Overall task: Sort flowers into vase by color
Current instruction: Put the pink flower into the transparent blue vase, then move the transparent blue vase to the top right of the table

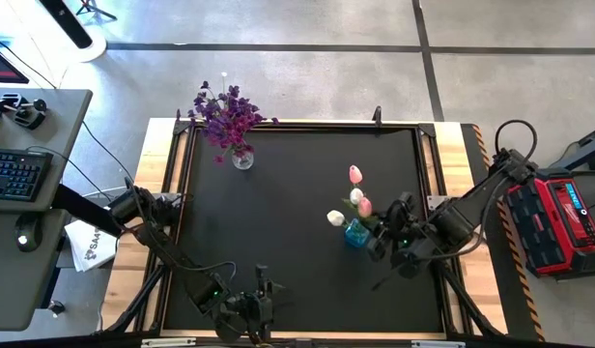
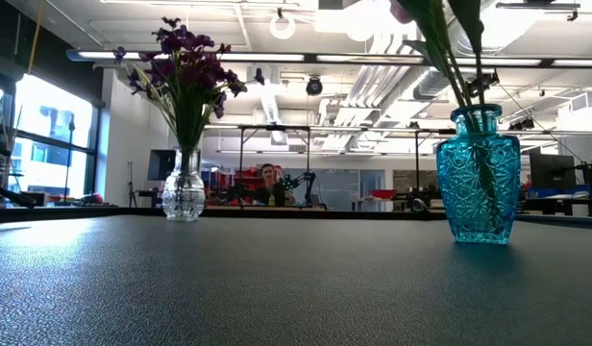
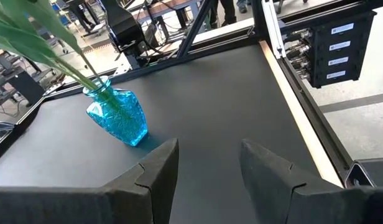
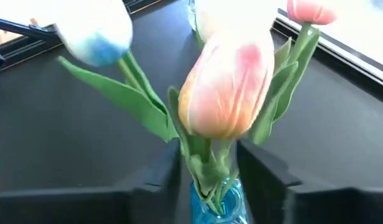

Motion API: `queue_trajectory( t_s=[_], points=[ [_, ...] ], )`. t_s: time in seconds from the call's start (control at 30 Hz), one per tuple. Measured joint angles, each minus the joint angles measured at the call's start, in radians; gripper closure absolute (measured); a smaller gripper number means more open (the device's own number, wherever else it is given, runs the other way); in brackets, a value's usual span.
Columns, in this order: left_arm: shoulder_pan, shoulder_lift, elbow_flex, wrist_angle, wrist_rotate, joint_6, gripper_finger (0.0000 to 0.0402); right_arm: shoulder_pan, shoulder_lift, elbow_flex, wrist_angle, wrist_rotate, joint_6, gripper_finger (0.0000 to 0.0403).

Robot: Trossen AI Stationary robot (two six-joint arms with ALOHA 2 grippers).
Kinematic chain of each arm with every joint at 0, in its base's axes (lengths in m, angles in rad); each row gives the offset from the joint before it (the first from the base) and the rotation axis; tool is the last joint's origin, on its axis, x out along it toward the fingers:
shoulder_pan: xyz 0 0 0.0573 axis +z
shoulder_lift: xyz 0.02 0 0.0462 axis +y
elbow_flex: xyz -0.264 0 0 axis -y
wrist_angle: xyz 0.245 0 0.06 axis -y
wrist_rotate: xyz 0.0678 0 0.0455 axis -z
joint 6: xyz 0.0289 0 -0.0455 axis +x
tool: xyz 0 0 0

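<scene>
Tulips (image 1: 356,196) sit in the blue vase (image 1: 355,233) near the table's right edge; purple sprays (image 1: 227,113) are in the clear vase (image 1: 242,159) at the far edge, left of middle. We judge these flowers light, with thin bendy stems and soft buds that crush easily, so take hold mid-stem, never at the head. The glass vases look tippable if a stem drags sideways.

Right gripper (image 4: 207,171) is at the blue vase's neck, fingers parted either side of the pink tulip (image 4: 222,93) stem, no visible clamp. We read that as open and letting go.

Left gripper (image 3: 207,177) waits at the near edge, fingers apart, holding nothing.
</scene>
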Motion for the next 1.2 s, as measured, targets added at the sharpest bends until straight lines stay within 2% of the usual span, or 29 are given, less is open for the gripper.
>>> queue_trajectory(
  t_s=[0.13, 0.27, 0.47, 0.63, 0.73, 0.93, 1.07, 1.2],
  points=[
    [0.000, 0.000, 0.000, 0.000, 0.000, 0.000, 0.0245, -0.004, 0.000, 0.024, 0.001, -0.022, -0.037, 0.0205],
    [0.000, 0.000, 0.000, 0.001, 0.000, 0.000, 0.0245, 0.002, 0.000, 0.086, -0.017, -0.052, -0.055, 0.0166],
    [0.000, 0.000, 0.000, 0.001, 0.000, 0.000, 0.0245, 0.038, 0.000, 0.186, -0.102, -0.131, -0.047, 0.0160],
    [-0.001, 0.000, 0.000, 0.001, 0.005, -0.008, 0.0245, 0.110, -0.001, 0.179, -0.143, -0.172, 0.077, 0.0165],
    [-0.001, 0.000, 0.000, 0.000, 0.007, -0.025, 0.0245, 0.170, 0.000, 0.139, -0.159, -0.219, 0.158, 0.0169],
    [-0.001, 0.000, 0.000, -0.001, 0.007, -0.025, 0.0245, 0.297, 0.000, -0.001, -0.127, -0.229, 0.281, 0.0171],
    [-0.001, 0.000, 0.000, -0.001, 0.007, -0.025, 0.0245, 0.339, 0.000, -0.167, 0.044, -0.146, 0.303, 0.0171],
    [0.002, 0.000, 0.000, -0.001, 0.007, -0.024, 0.0245, 0.322, 0.000, -0.331, 0.239, -0.085, 0.241, 0.0165]
  ],
)
